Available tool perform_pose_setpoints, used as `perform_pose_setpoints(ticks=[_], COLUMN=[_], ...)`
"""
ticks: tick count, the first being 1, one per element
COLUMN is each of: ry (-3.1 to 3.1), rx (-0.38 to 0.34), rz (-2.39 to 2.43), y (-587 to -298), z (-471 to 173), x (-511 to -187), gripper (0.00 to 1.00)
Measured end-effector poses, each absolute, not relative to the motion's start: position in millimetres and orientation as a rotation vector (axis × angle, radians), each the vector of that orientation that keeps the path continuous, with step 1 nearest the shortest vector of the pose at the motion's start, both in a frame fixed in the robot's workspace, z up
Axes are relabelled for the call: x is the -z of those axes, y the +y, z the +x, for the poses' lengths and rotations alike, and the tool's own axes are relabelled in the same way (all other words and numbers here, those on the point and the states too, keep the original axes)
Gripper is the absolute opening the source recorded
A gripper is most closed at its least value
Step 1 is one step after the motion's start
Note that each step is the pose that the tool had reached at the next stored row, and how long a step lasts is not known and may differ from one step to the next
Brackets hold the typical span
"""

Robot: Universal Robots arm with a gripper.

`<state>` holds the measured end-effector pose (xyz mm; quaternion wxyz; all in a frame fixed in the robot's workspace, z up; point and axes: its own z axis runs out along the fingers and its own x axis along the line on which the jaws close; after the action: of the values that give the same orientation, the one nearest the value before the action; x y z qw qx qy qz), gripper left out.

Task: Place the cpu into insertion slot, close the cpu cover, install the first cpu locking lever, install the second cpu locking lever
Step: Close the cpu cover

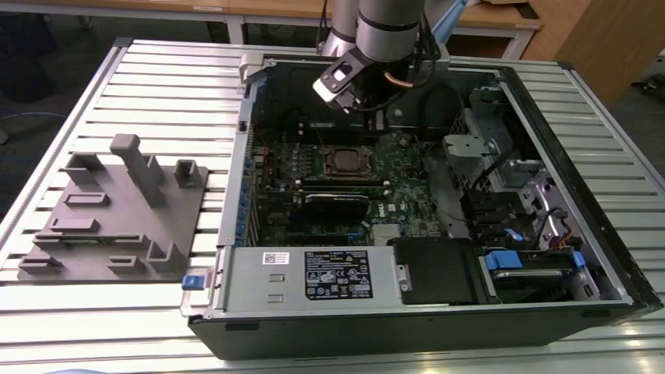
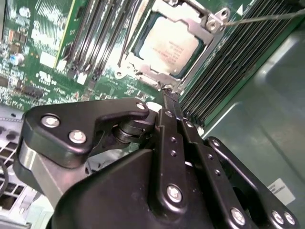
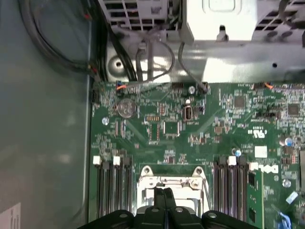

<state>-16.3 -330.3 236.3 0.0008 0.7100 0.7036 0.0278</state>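
Cpu [image 2: 164,45] seated flat in the insertion slot [image 1: 347,162], dull silver top showing, just ahead of the gripper [image 2: 167,93]. Around it the cpu cover [image 3: 167,182] appears to lie down, its cut-out framing the chip. Gripper clenched, fingers pressed together, nothing seen between them. Tips at the cover's near edge; contact not certain.

Handling, judged:
- The cpu is light, rigid and fragile underneath. Take it by the edges, never press it askew.
- The cover is thin, springy sheet metal. Push on its frame, not on the cpu.
- The locking lever [image 2: 267,16], a thin stiff wire rod, runs off beyond the cover's far corner. Likely sprung, apt to slip off smooth fingers.

Around:
- Memory slots [image 3: 112,191] flank the socket closely on both sides.
- Case wall [image 2: 267,119] near, beside the gripper.
- Cables [image 3: 143,57] well beyond.
- Grey fixture [image 1: 114,210] on the surface [image 1: 167,86], well apart.
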Motion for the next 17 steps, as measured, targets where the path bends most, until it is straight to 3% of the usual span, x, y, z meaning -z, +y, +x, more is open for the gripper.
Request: perform_pose_setpoints(ticks=[17], ry=[2.28], rx=[-0.056], rz=[2.187], y=[-330.3], z=[-16.3], x=[-235.7], gripper=[0.11])
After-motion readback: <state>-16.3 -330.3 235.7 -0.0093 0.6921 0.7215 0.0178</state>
